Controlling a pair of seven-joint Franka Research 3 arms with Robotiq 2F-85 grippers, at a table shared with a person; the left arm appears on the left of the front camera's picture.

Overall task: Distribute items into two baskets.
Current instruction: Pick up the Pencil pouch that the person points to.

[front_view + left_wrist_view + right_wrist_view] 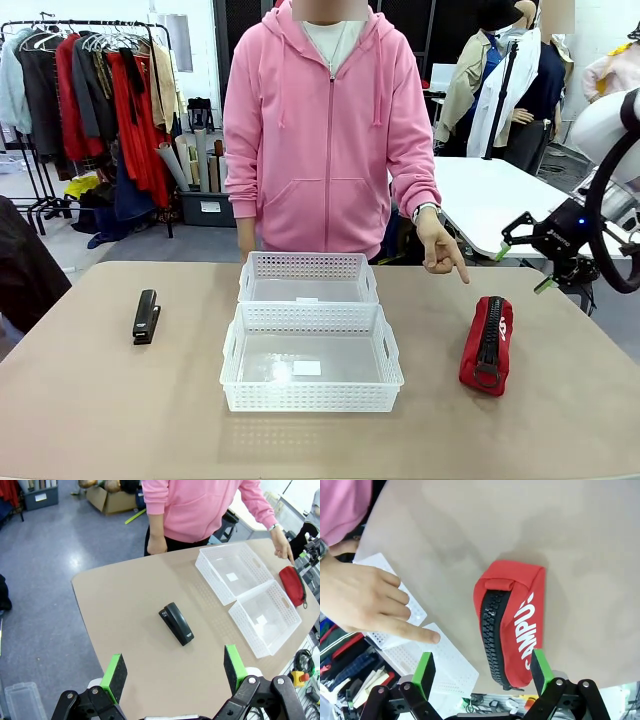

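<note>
Red pouch (512, 620) below right pincer (482, 666)

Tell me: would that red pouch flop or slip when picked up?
The red pouch looks like soft fabric, so it would probably squash and sag rather than stay stiff. Resting flat on the table, it seems unlikely to roll. Cloth probably isn't slippery.

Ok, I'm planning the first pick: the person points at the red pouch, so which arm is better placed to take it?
Right, probably. The right gripper hangs open over the red zipper pouch; the left gripper, also open, hovers short of the black stapler on the opposite side.
</note>
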